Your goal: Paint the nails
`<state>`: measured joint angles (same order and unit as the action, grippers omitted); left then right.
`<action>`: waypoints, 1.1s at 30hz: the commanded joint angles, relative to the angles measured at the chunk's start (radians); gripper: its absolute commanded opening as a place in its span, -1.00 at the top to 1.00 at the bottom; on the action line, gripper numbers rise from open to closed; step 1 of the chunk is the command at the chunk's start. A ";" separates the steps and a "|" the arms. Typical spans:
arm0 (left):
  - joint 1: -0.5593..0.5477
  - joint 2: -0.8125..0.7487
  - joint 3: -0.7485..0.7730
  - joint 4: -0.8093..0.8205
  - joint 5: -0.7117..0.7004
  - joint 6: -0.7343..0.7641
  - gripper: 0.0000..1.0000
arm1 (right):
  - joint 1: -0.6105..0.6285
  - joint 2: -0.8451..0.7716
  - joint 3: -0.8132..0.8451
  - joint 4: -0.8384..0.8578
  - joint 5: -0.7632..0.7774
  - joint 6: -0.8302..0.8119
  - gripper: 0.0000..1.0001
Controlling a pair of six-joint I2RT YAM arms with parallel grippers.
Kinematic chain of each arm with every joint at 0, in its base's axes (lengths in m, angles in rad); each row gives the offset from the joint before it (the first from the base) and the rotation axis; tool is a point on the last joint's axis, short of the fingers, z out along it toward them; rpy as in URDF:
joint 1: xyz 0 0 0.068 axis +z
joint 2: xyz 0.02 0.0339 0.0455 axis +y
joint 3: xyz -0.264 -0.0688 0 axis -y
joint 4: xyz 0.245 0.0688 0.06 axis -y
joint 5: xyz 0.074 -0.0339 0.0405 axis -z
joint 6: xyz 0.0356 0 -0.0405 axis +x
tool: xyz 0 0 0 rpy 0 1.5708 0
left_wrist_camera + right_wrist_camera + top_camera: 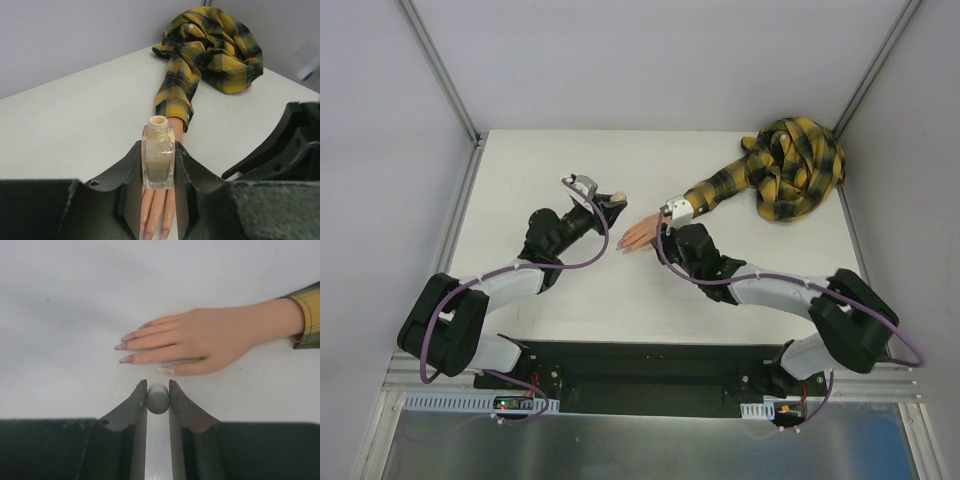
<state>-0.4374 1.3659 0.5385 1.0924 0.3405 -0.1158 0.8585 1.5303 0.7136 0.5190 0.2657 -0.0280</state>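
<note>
left fingers (129, 175) pinch the open bottle (158, 155) upright, likely to keep polish in, while right fingers (137, 407) pinch a grey cap (158, 398), seemingly the brush, beside the nails (125, 359) on the bench (75, 290).

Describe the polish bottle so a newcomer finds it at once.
On the white table, start at the plaid shirt in the far right corner and follow its sleeve to the mannequin hand. Just left of that hand, the left gripper clamps the bottle: small, square, clear, beige inside, open-necked, the only glass thing there.
</note>
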 commanded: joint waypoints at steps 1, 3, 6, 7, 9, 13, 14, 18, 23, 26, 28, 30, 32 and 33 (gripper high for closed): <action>0.002 -0.018 0.055 0.011 0.130 -0.016 1.00 | 0.039 -0.223 0.024 -0.212 0.032 0.051 0.99; 0.002 -0.021 0.083 -0.052 0.202 -0.030 1.00 | 0.039 -0.313 0.033 -0.377 0.020 0.089 0.99; -0.015 -0.056 0.095 -0.141 0.291 -0.077 1.00 | 0.047 -0.404 0.043 -0.597 -0.006 0.108 0.99; -0.026 -0.071 0.089 -0.158 0.310 -0.082 1.00 | 0.048 -0.464 0.059 -0.652 -0.017 0.109 0.99; -0.081 -0.140 0.066 -0.218 0.321 -0.062 1.00 | 0.053 -0.515 0.076 -0.811 -0.026 0.109 0.99; -0.164 -0.278 0.022 -0.350 0.295 -0.076 1.00 | 0.068 -0.637 0.106 -0.996 -0.069 0.109 0.99; -0.175 -0.310 0.015 -0.383 0.293 -0.070 1.00 | 0.070 -0.677 0.127 -1.060 -0.078 0.111 0.99; -0.240 -0.500 0.046 -0.645 0.230 -0.007 1.00 | 0.080 -0.746 0.211 -1.204 -0.094 0.122 0.99; -0.274 -0.664 -0.024 -0.727 0.203 0.062 1.00 | 0.086 -0.773 0.293 -1.228 -0.181 0.142 0.99; -0.357 -0.712 -0.049 -0.744 0.112 0.107 1.00 | 0.099 -0.740 0.371 -1.206 -0.247 0.148 0.99; -0.395 -0.719 -0.049 -0.762 0.095 0.158 1.00 | 0.112 -0.711 0.440 -1.188 -0.299 0.148 0.99; -0.402 -0.691 0.017 -0.896 0.104 0.200 1.00 | 0.122 -0.690 0.490 -1.180 -0.324 0.145 0.99; -0.403 -0.654 0.110 -1.003 0.147 0.263 1.00 | 0.128 -0.651 0.558 -1.174 -0.358 0.140 0.99; -0.403 -0.650 0.126 -1.058 0.166 0.287 1.00 | 0.134 -0.638 0.576 -1.171 -0.364 0.140 0.99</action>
<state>-0.8371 0.6796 0.5289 0.2348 0.4885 0.0338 0.9745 0.8509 1.1778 -0.6792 -0.0032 0.1040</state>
